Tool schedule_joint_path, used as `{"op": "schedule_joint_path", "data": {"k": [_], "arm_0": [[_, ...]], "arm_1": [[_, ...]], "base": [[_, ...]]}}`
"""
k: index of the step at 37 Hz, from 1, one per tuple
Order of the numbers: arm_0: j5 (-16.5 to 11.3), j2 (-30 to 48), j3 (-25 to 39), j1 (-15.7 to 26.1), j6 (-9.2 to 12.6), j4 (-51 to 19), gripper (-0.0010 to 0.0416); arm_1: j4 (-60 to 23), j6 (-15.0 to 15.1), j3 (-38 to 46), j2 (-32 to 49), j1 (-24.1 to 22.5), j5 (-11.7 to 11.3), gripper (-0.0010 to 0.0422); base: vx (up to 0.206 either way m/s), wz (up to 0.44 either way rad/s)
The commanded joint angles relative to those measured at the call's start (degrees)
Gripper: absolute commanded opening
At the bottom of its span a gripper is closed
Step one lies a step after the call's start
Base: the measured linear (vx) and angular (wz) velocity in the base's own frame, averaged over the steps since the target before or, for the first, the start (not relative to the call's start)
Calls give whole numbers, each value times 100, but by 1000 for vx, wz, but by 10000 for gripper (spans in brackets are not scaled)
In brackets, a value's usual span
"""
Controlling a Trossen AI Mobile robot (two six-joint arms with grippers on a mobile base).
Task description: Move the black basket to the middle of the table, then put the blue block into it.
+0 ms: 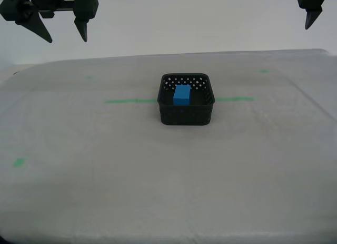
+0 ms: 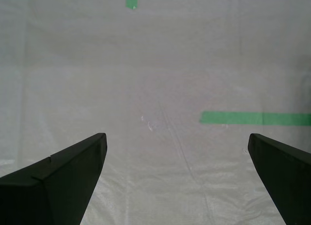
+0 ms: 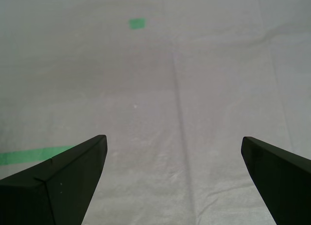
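Both grippers, my first gripper [image 3: 172,179] and my second gripper [image 2: 175,179], are held wide open and empty, while one blue block [image 1: 182,94] is seen inside one black basket [image 1: 186,115] on the table [image 1: 158,175].

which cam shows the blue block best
The exterior view: the blue block sits in plain sight inside the black basket near the table's middle. Neither wrist view shows the block at all, only bare table cover, green tape and open claw tips.

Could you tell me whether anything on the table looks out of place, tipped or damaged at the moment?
Nothing stands out. The black basket sits upright on the table, over the green tape line, with the blue block resting inside it. My first gripper and my second gripper are open over bare cover.
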Motion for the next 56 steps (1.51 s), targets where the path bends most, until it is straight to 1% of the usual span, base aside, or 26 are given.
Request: {"op": "schedule_joint_path", "data": {"k": [1,56], "arm_0": [[7,4,2,2,-7,4,387],[7,4,2,2,-7,2,387]], "arm_1": [[7,24,2,-7,2,4,400],[17,24,0,-7,4,4,400]], "base": [[0,0],[0,0]]}}
